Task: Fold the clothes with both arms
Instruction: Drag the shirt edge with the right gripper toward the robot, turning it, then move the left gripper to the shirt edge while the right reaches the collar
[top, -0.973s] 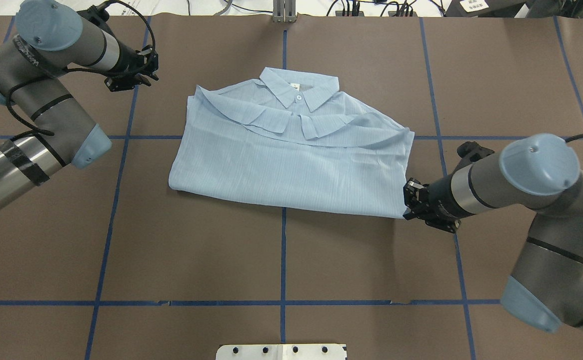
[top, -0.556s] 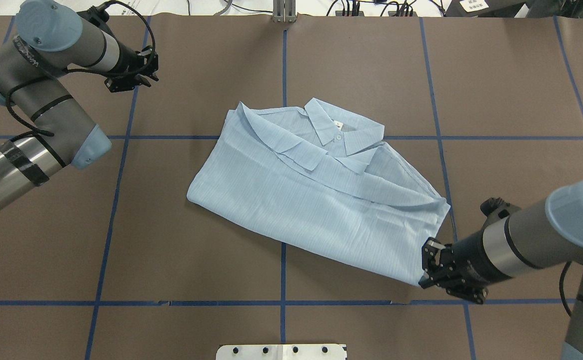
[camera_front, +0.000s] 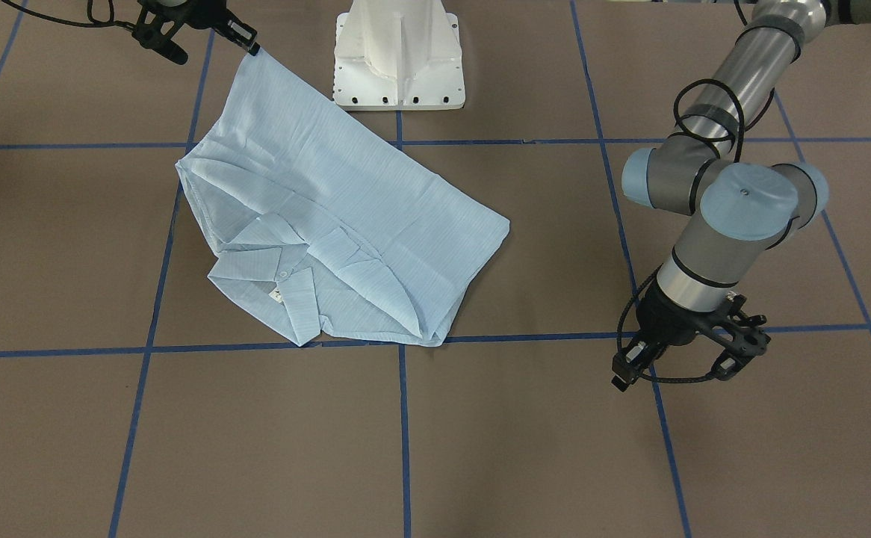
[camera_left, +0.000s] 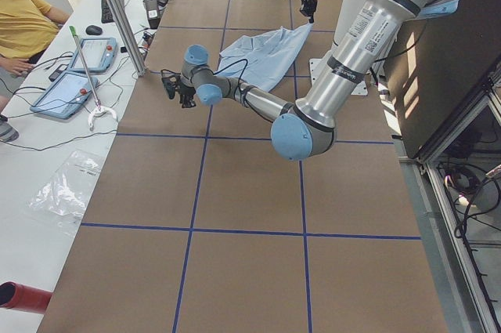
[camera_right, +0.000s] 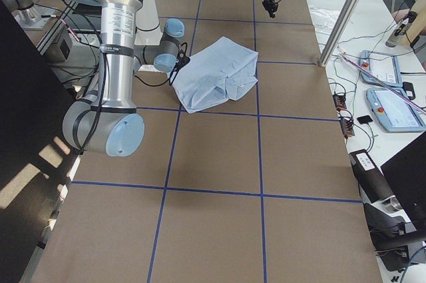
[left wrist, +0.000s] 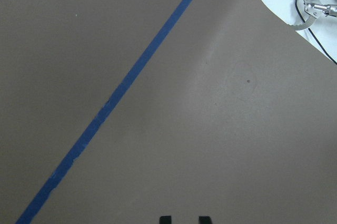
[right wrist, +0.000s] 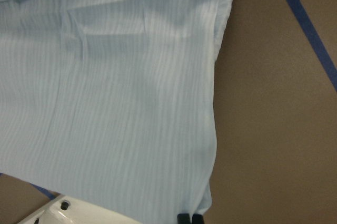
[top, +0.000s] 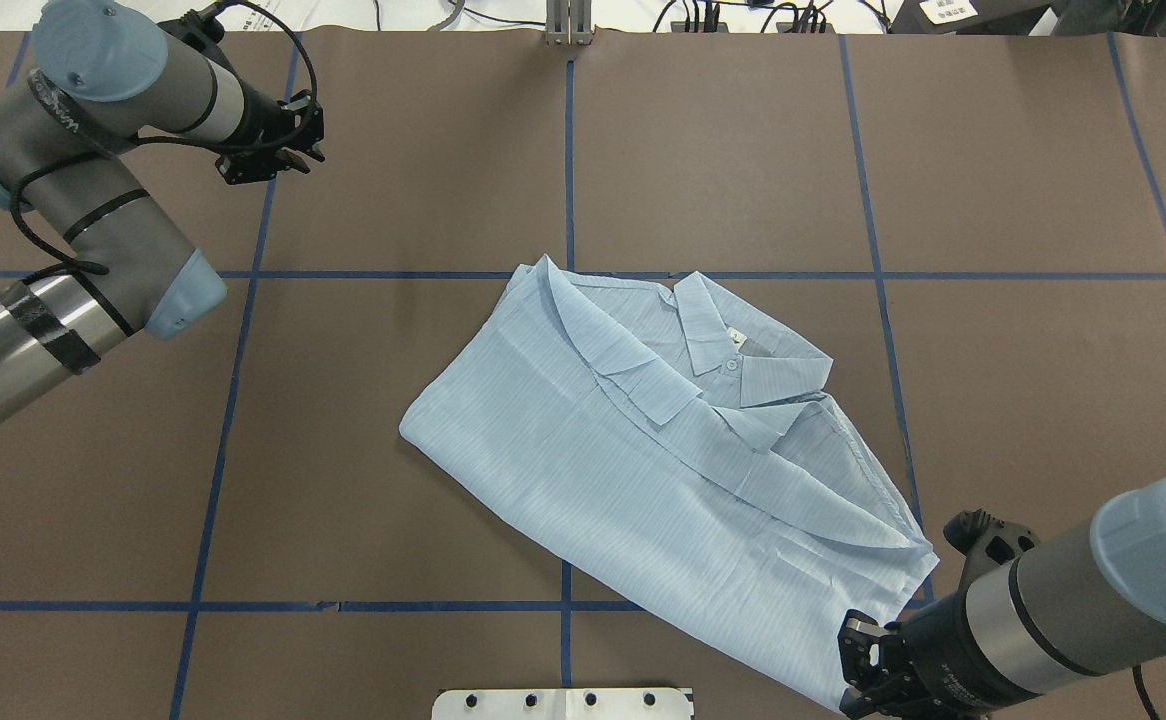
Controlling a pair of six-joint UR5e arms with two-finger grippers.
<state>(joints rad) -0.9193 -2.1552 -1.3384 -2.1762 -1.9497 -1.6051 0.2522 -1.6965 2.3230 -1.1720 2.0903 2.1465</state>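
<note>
Table (top: 393, 520): brown paper cover with a blue tape grid. The shirt (top: 643, 470) is the only task item on it. The shirt lies flat and partly folded, sleeves apparently tucked across the chest, and sits diagonally in the near right part of the table. Change over the last second: it was square to the grid at far centre, and it has since been dragged toward the near right and turned. The hem corner is now just beside the white pedestal base (top: 563, 703), and the collar (top: 743, 345) points far and right. The tucked layers look undisturbed by the drag, though some slack wrinkles show near the pulled corner. Right arm (top: 1093, 590) is drawn back low at the near right edge. Right gripper (top: 851, 662) is clamped on that hem corner; in its wrist view the fingertips are pressed together with cloth between them. Left arm (top: 93, 220) has not moved and stays at far left. Left gripper (top: 305, 148) has its jaws apart and holds nothing, well apart from the shirt; its wrist view shows bare paper and tape, and a metal stand and cables past the table edge. Button (top: 731, 365) and neck label (top: 738, 338) face up. Judgement: this is a one-armed reposition, not a fold. The next fold likely needs the left gripper brought to a corner.
</note>
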